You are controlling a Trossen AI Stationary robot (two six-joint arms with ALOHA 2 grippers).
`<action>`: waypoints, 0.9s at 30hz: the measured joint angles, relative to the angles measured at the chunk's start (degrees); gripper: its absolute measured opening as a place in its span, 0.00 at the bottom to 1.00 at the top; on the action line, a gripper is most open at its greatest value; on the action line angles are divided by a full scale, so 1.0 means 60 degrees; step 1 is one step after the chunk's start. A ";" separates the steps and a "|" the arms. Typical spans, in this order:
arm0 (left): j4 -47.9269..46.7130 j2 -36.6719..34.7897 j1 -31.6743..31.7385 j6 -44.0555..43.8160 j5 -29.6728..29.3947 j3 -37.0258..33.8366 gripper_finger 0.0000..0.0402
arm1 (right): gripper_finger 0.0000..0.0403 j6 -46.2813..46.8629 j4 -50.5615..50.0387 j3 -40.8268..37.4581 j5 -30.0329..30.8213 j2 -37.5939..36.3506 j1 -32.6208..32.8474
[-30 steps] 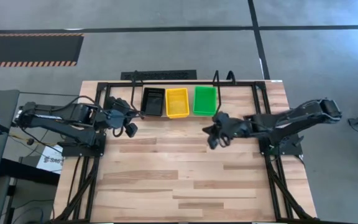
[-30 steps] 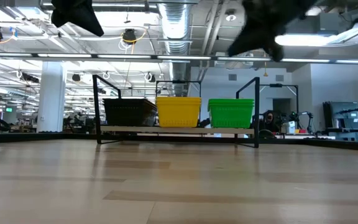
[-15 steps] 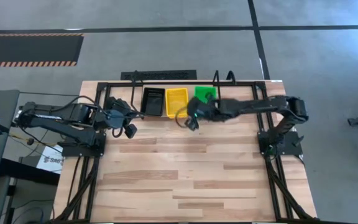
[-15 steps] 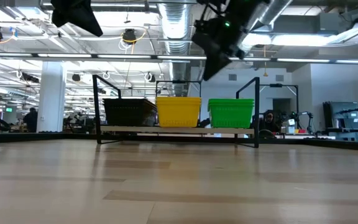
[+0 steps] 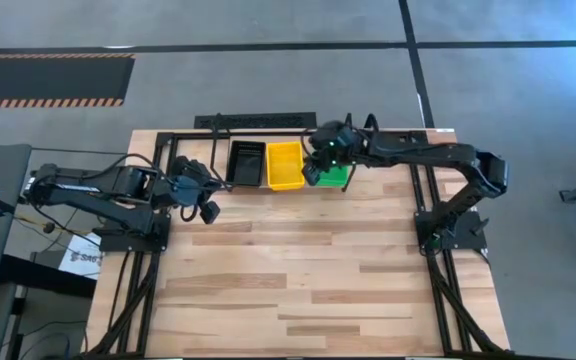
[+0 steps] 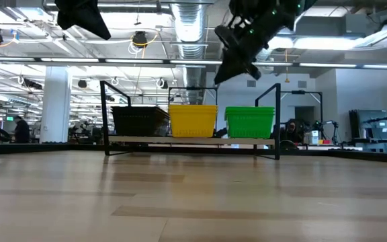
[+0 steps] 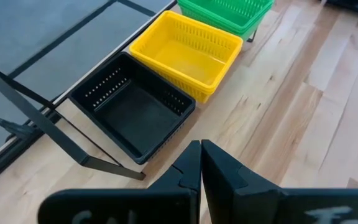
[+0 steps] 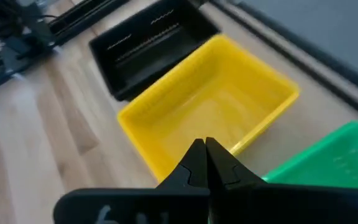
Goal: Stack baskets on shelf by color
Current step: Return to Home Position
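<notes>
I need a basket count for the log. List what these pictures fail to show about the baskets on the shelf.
- Baskets per colour: the high view looks straight down, so the black basket, yellow basket and green basket could each be one or several nested. The low view shows no clear layers.
- Green basket: the right gripper hides much of it in the high view, and both wrist views cut it at an edge.

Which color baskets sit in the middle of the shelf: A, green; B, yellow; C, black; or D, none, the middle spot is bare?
B: the yellow baskets stand between the black baskets and the green baskets on the shelf.
</notes>
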 joint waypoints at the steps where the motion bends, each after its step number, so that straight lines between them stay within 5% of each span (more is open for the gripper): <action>1: 0.0002 0.0000 0.0000 -0.0001 0.0002 0.0000 0.00 | 0.00 0.0078 0.0189 -0.0183 -0.0158 -0.0011 -0.0027; 6: 0.0004 0.0000 0.0004 -0.0004 0.0002 0.0000 0.00 | 0.00 0.0071 -0.0275 -0.0578 0.0094 -0.0010 -0.0088; 12: 0.0007 0.0000 0.0007 -0.0036 -0.0004 0.0000 0.00 | 0.00 0.0467 -0.0830 -0.0563 0.1829 -0.0179 -0.0263; 27: 0.0011 0.0000 0.0006 -0.0098 -0.0004 0.0000 0.00 | 0.00 0.1121 -0.1171 -0.0565 0.2662 0.0169 0.0326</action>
